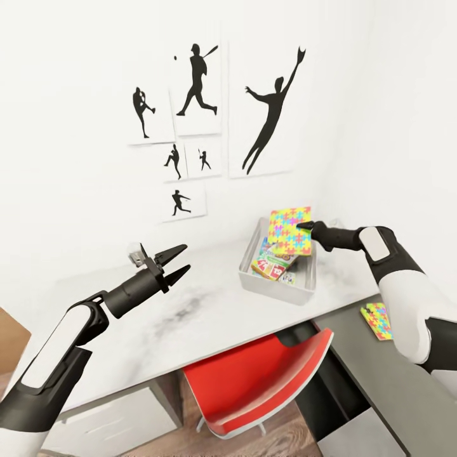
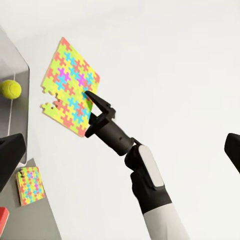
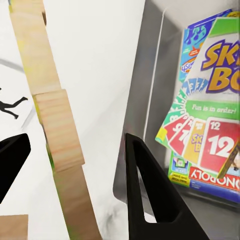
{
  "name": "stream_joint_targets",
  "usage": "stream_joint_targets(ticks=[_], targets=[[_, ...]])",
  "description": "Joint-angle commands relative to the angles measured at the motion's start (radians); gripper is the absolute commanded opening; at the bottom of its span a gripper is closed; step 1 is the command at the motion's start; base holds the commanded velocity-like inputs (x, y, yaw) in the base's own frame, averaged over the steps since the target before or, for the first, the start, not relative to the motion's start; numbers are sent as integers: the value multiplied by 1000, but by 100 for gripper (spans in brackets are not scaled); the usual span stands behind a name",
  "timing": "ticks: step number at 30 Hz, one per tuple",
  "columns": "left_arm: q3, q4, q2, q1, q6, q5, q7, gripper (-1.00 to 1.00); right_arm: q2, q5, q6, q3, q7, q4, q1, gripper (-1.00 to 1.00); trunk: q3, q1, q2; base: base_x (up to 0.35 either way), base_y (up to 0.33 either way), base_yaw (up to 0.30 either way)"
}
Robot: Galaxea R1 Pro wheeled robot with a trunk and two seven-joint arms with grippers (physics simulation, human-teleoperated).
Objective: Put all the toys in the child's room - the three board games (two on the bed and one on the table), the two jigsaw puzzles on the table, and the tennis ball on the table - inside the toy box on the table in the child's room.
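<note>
My right gripper (image 1: pixel 306 225) is shut on a colourful jigsaw puzzle (image 1: pixel 290 230), holding it tilted just above the grey toy box (image 1: pixel 277 287) on the white table. The left wrist view shows the same puzzle (image 2: pixel 67 85) pinched at its edge by the right gripper (image 2: pixel 90 97). In the right wrist view the puzzle's edge (image 3: pixel 55 130) runs between the fingers. Board games (image 3: pixel 215 100) lie inside the toy box (image 3: pixel 150 75). A second puzzle (image 1: pixel 377 320) lies on the lower grey surface. A tennis ball (image 2: pixel 10 89) shows against the box. My left gripper (image 1: pixel 185 258) hangs open over the table.
A red chair (image 1: pixel 260 381) is tucked under the white table (image 1: pixel 190 317). A lower grey counter (image 1: pixel 381 374) runs along the right. Baseball silhouette posters (image 1: pixel 197 82) hang on the wall behind. A small grey object (image 1: pixel 135 257) sits behind the left gripper.
</note>
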Motion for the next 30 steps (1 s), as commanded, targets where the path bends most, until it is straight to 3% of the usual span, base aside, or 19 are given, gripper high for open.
stream_joint_targets(ticks=[1, 8, 12, 19, 24, 30], targets=[[-1, 1, -2, -2, 1, 1, -2, 100, 1, 7, 6, -5, 7, 4, -2, -100, -4, 1, -2, 0, 0, 0], [-2, 8, -16, -32, 2, 1, 17, 100, 2, 6, 8, -5, 6, 19, -6, -100, -15, 1, -2, 0, 0, 0], [1, 12, -15, -80, 16, 10, 75, 100, 3, 6, 8, -7, 6, 33, -16, -100, -21, 1, -2, 0, 0, 0], [10, 16, -23, -167, 69, 25, 235, 100, 7, 6, 9, -12, 6, 49, -40, -100, -33, 1, -2, 0, 0, 0], [9, 17, -26, -203, 81, 56, 302, 100, 8, 6, 10, -14, 5, 53, -46, -100, -41, 1, -2, 0, 0, 0], [9, 18, -29, -224, 86, 84, 338, 100, 9, 6, 11, -16, 5, 54, -50, -100, -51, 1, -2, 0, 0, 0]])
